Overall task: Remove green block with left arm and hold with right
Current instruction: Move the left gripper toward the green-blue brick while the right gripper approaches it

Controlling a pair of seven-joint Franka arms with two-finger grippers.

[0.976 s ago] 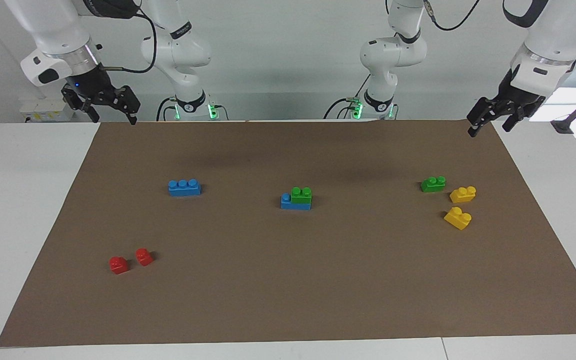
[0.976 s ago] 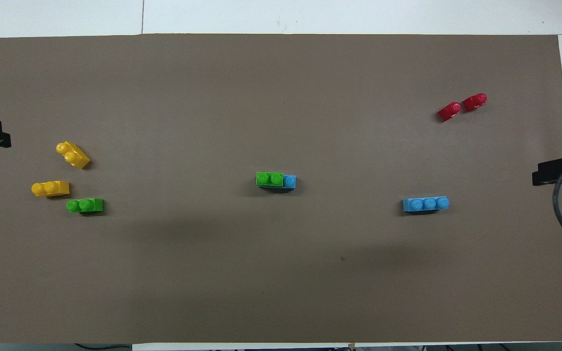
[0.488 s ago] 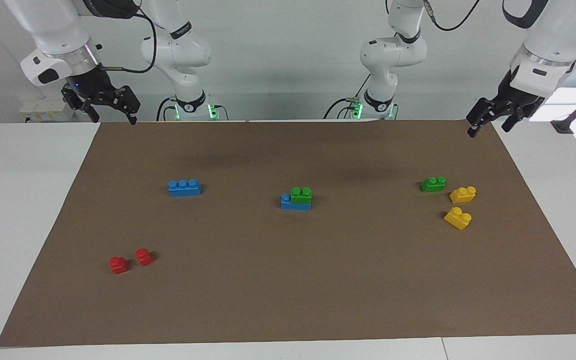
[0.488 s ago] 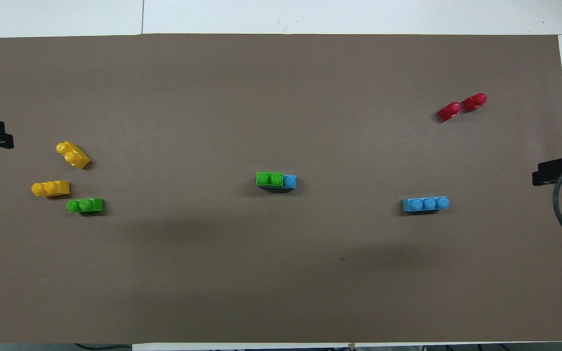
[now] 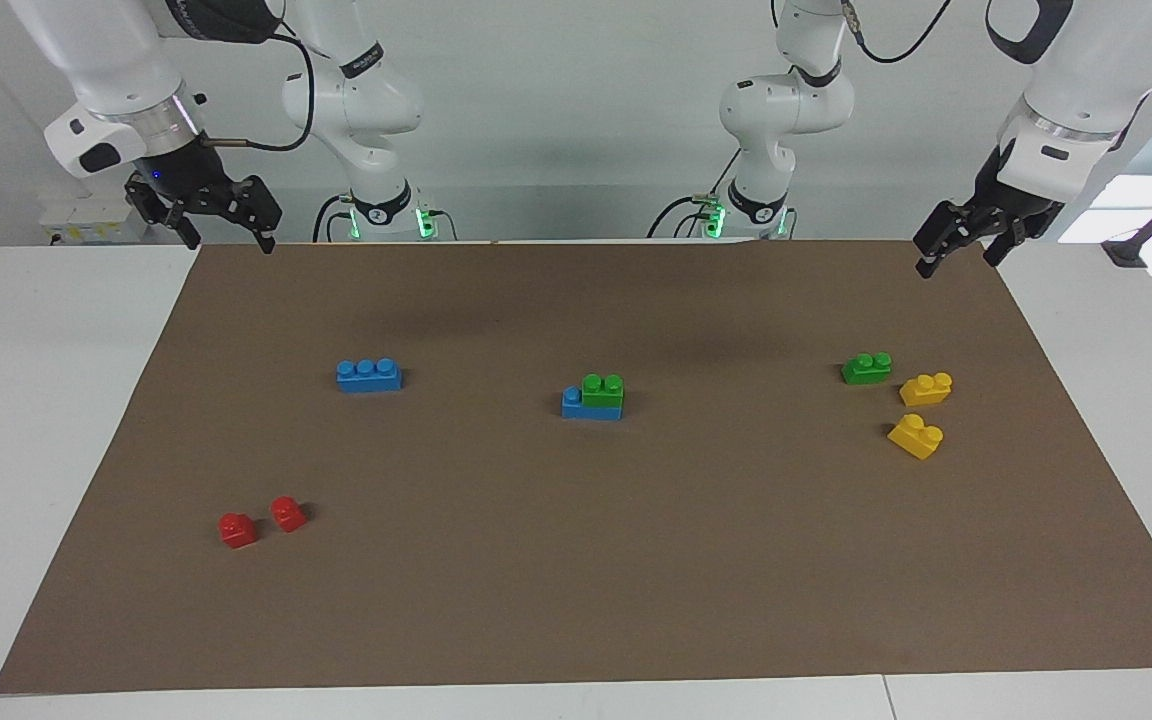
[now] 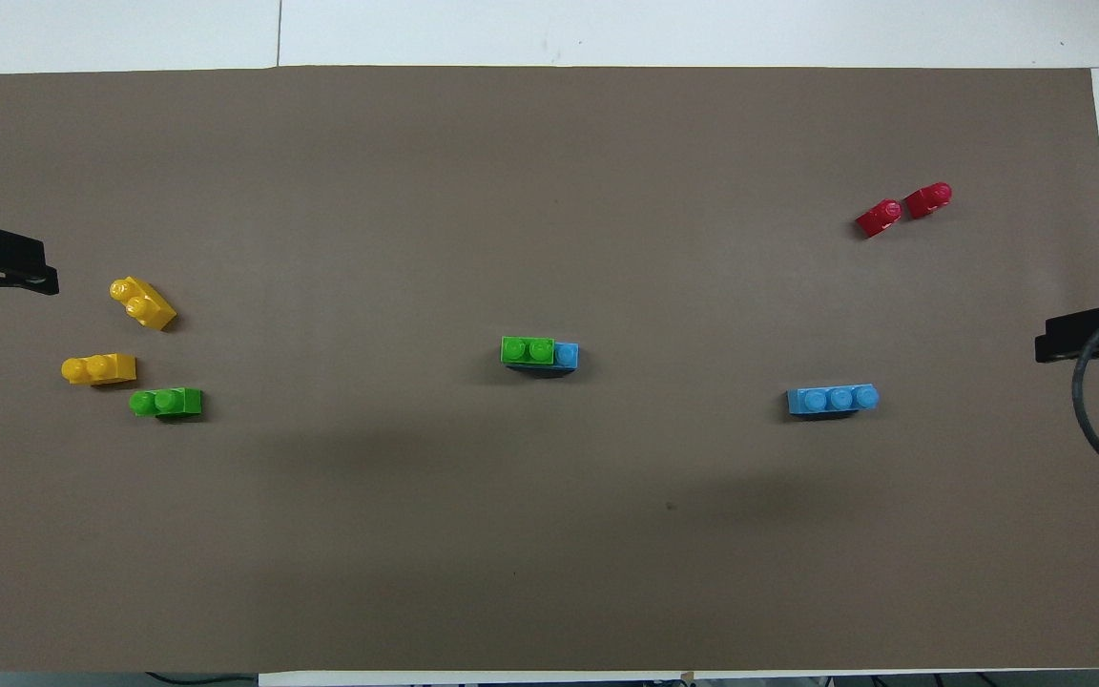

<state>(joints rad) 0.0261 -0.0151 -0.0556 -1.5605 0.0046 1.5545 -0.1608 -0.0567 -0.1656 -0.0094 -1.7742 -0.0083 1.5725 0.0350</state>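
One green block (image 5: 603, 389) sits stacked on a blue brick (image 5: 573, 403) in the middle of the brown mat; it also shows in the overhead view (image 6: 527, 350). A second green block (image 5: 866, 368) lies loose toward the left arm's end of the table. My left gripper (image 5: 958, 258) hangs open and empty over the mat's edge at its own end, about midway along. My right gripper (image 5: 229, 240), with the blue wrist light, hangs open and empty over the middle of the mat's edge at the right arm's end.
Two yellow bricks (image 5: 925, 389) (image 5: 915, 436) lie beside the loose green block, farther from the robots. A blue three-stud brick (image 5: 368, 375) and two red bricks (image 5: 237, 529) (image 5: 287, 513) lie toward the right arm's end. The brown mat (image 5: 576, 560) covers the table.
My left gripper has moved a little inward over the mat, toward the table's middle. My right gripper has barely shifted. No brick has moved.
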